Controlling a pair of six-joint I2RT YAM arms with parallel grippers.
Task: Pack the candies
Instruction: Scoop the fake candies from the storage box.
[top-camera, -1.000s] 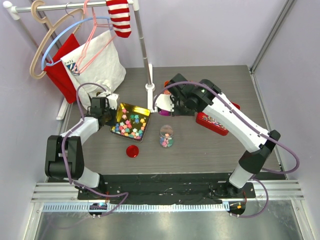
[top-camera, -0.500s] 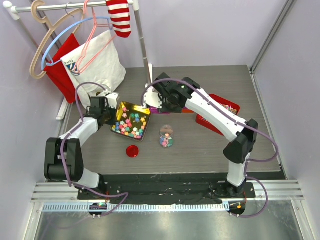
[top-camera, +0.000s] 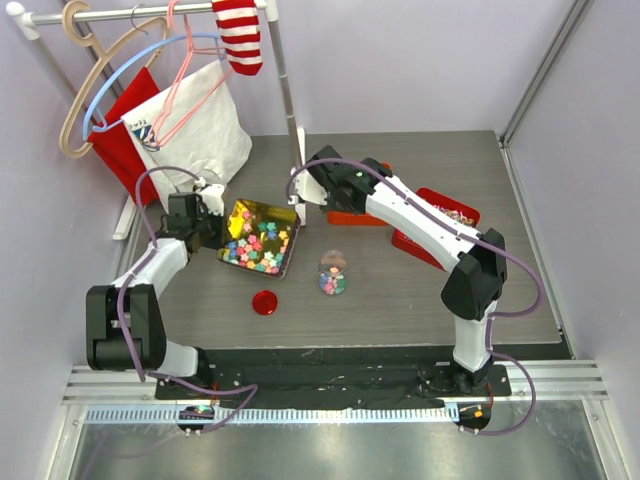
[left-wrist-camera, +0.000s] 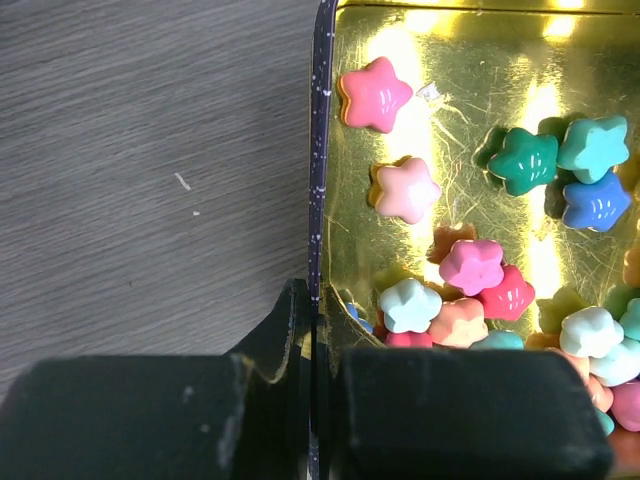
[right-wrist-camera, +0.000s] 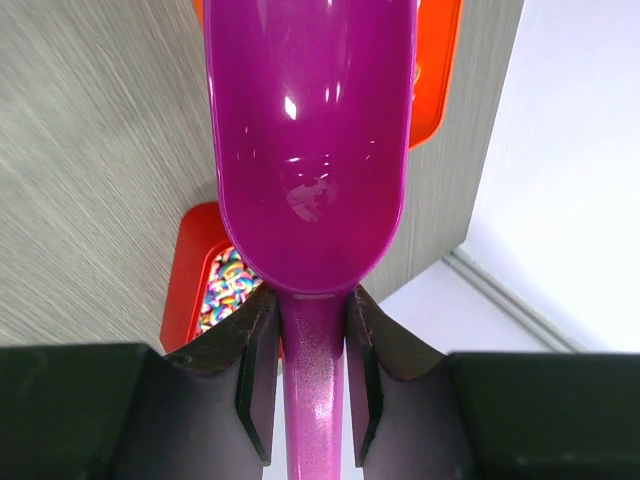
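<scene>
The candies (top-camera: 258, 250) are small star-shaped sweets in mixed pastel colours, lying in a gold tin (top-camera: 262, 213) at the table's left. In the left wrist view the candies (left-wrist-camera: 470, 265) pile toward the near side of the tin's floor. My left gripper (left-wrist-camera: 318, 340) is shut on the tin's thin dark wall (left-wrist-camera: 322, 150), one finger inside and one outside. My left gripper (top-camera: 212, 222) sits at the tin's left edge. My right gripper (right-wrist-camera: 312, 350) is shut on the handle of a purple scoop (right-wrist-camera: 310, 150), whose bowl is empty. In the top view my right gripper (top-camera: 318, 190) hovers by the pole base.
A small clear jar (top-camera: 333, 272) holding a few sweets stands mid-table, its red lid (top-camera: 264, 302) lying to the left. An orange tin (top-camera: 350, 217) and a red tin (top-camera: 440, 215) sit at the right. A clothes rack's pole base (top-camera: 300, 178), hangers and a white bag (top-camera: 200, 135) are behind.
My right arm has swung left and toward the back with the scoop, ending by the pole base. My left gripper and the tin's left edge have risen slightly.
</scene>
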